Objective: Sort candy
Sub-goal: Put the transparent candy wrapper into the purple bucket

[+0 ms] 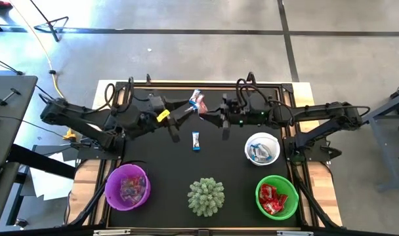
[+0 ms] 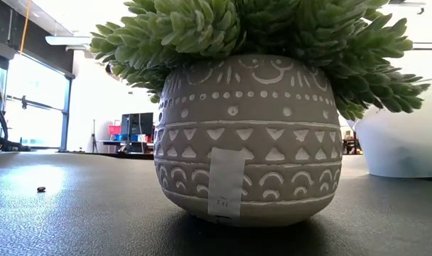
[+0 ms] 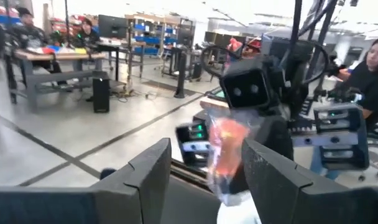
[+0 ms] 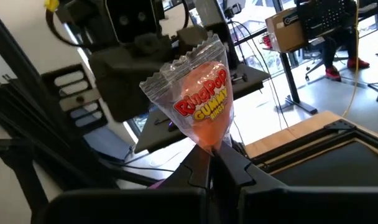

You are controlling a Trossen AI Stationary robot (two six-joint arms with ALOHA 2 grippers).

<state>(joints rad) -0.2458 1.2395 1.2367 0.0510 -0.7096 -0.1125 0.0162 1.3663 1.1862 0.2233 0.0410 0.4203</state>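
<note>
Pinched at its crimped lower seam, candy packet [image 4: 201,99] hangs from my clenched right gripper [image 4: 212,163]; light, crinkly, slippery. Left gripper [image 3: 204,171] part open.

On the bench [image 1: 160,164], three bowls [image 1: 127,187] flank the potted plant [image 1: 206,196] along the near edge, one left, two right, a candy [image 1: 196,141] lying farther back at centre.
</note>
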